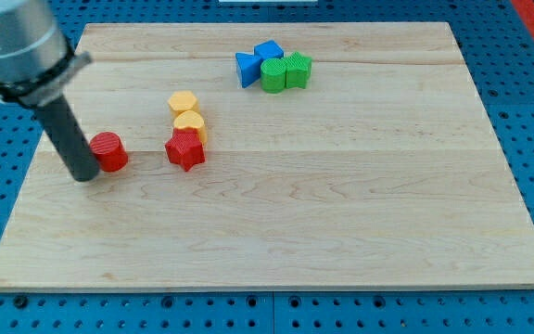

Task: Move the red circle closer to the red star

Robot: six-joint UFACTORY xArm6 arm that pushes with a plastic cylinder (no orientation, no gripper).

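Observation:
The red circle [110, 151] lies on the wooden board at the view's left. The red star [185, 149] lies a short way to its right, with a gap between them. My tip [86, 175] rests on the board right against the red circle's left side, slightly below it. The dark rod rises from there toward the view's top left.
Two yellow blocks [187, 113] are stacked in a line just above the red star, the lower one touching it. A cluster of two blue blocks [257, 61] and two green blocks [286, 71] sits at the view's top centre. The board [341, 204] lies on a blue perforated table.

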